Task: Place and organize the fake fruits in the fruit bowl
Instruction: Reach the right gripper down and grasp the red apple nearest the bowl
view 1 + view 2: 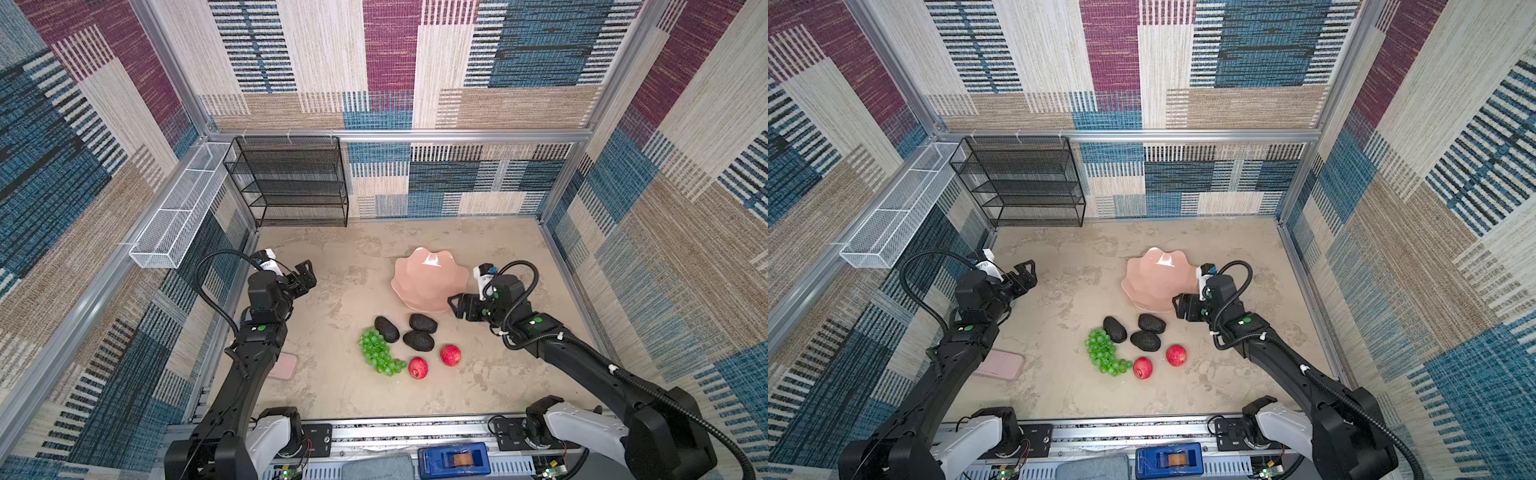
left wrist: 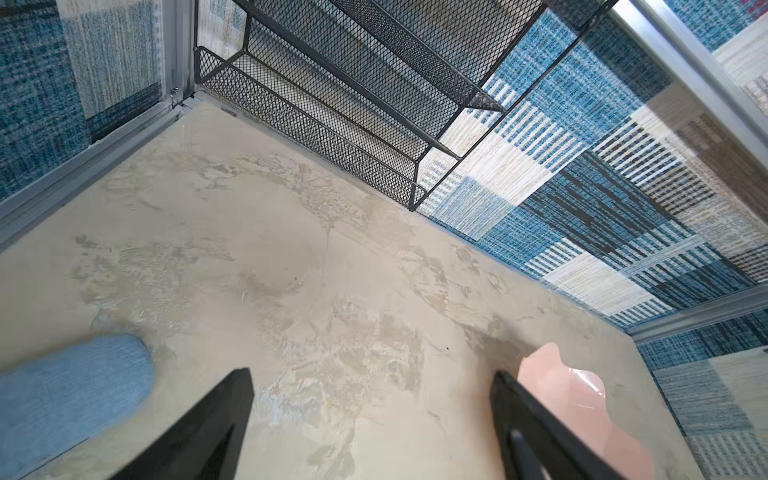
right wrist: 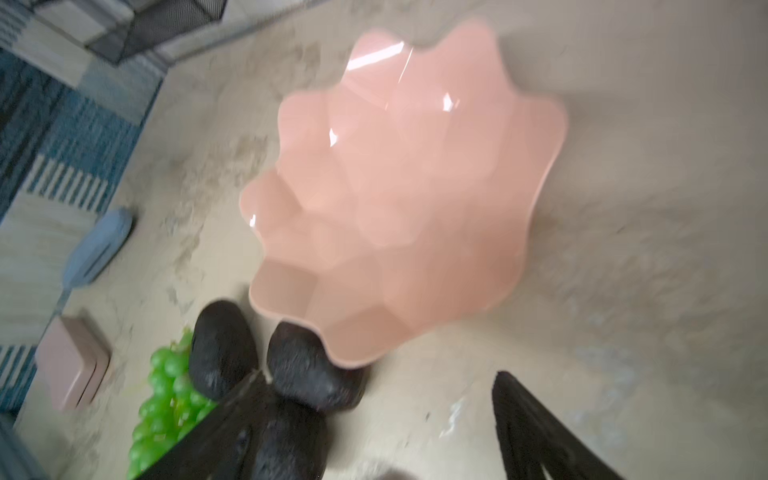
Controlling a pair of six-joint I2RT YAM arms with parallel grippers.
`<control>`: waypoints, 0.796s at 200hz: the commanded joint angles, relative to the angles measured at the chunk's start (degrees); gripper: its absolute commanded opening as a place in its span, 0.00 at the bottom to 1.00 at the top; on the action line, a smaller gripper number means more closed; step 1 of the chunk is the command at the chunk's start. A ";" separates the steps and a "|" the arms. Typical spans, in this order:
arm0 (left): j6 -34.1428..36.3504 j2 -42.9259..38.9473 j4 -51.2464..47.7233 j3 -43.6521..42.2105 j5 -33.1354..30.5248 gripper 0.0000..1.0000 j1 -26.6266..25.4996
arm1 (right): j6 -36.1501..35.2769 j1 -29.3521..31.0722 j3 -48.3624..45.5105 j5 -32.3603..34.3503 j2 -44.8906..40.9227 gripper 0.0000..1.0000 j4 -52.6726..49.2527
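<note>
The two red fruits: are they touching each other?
Apart. In both top views bare table shows between the nearer red fruit and the farther red fruit.

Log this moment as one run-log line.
left gripper: open, empty | right gripper: open, empty, by fruit bowl | fruit bowl: empty | avocados, grapes, red fruits: on table, none placed
</note>
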 commanded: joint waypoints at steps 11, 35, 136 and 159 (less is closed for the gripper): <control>-0.85 0.68 -0.96 1.89 -0.21 0.92 0.08 | 9.04 7.06 -3.18 4.99 -2.05 0.86 -10.06; -1.38 1.17 -0.58 1.53 0.71 0.92 0.09 | 13.27 10.34 -6.19 3.85 -3.48 0.84 -10.31; -2.96 2.60 -0.03 1.61 2.39 0.92 0.09 | 18.33 15.36 -10.60 3.60 0.56 0.55 -2.37; -3.16 2.58 -0.08 1.40 2.00 0.92 0.09 | 16.74 15.40 -7.22 8.51 -3.64 0.50 -8.60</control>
